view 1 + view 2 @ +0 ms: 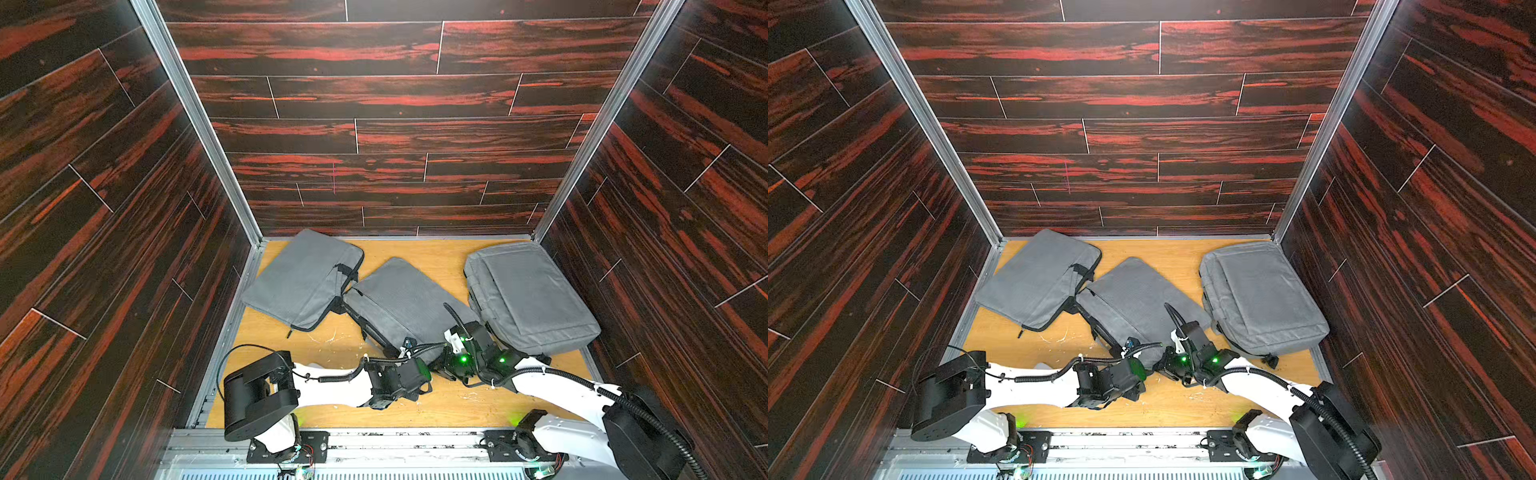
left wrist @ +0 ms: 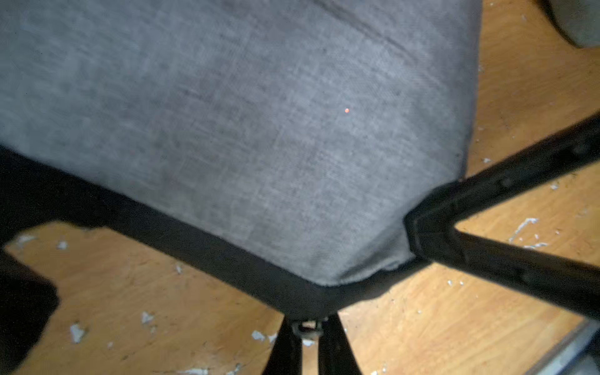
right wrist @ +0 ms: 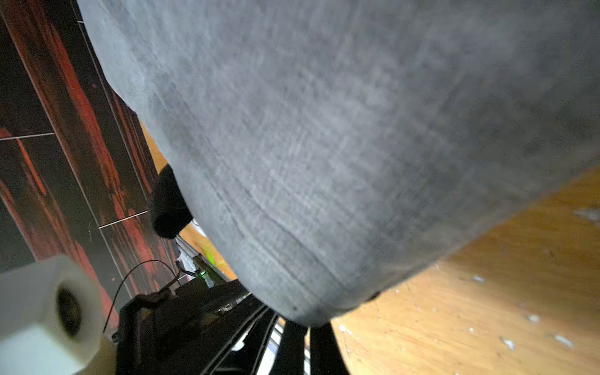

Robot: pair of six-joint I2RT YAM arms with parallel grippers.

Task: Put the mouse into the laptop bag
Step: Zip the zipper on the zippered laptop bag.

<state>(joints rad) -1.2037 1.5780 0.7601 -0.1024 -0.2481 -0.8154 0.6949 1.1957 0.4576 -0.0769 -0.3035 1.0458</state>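
Okay: left claw pinched shut on zip pull at bag corner; right claw shut on bag cloth there. Mouse not in sight. Yank hard, you lose zip pull.

Count from my end: 3 grey bags – left bag, mid bag, right bag. 2 arms, both mine – left arm, right arm. 1 wood table.

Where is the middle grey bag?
In both top views the middle bag lies on the table between the left bag and the right bag, its near corner at the left gripper and right gripper.
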